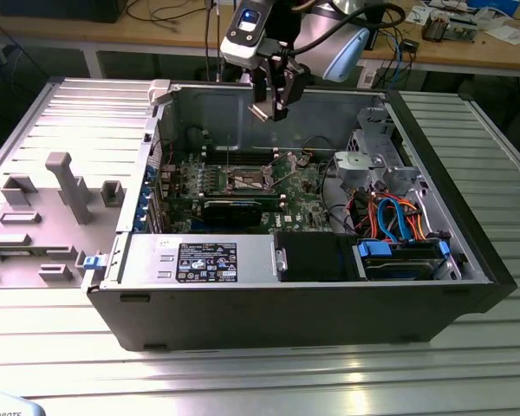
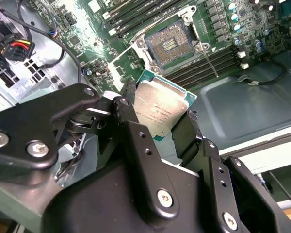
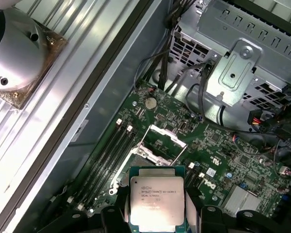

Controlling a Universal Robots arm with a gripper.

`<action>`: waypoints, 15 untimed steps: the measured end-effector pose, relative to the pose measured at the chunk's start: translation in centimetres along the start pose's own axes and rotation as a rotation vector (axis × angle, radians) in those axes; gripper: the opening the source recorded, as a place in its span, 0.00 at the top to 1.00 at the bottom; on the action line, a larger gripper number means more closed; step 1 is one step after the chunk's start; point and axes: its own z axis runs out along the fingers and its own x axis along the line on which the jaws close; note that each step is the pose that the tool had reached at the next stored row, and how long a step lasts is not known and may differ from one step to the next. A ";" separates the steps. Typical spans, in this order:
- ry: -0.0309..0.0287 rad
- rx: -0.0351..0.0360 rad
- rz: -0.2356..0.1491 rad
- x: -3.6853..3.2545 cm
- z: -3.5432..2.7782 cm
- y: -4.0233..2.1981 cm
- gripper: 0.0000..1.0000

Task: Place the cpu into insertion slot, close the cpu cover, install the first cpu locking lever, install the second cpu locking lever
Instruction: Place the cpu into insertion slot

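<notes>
Your gripper [image 1: 276, 102] pinching cpu [image 2: 160, 109] by its edges, chip kept flat, hanging well above uncovered insertion slot [image 2: 172, 42], probably so you can square it up.

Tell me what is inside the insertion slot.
Nothing sits in the insertion slot: its dark contact field lies bare in the second wrist view. The cpu is clamped in the gripper above the board; in the first wrist view it covers part of the slot.

Silver-grey cpu [image 2: 161, 112] with green edge, black gripper [image 2: 158, 108], seemingly dark-centred insertion slot [image 2: 170, 44].
</notes>
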 end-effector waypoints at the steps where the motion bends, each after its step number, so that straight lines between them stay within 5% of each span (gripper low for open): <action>1: -0.0002 0.0002 0.004 0.00 0.02 -0.01 0.46; 9: -0.0007 0.0131 0.107 0.02 0.61 -0.10 0.46; 15: 0.0080 0.0397 0.183 0.01 0.97 -0.15 0.46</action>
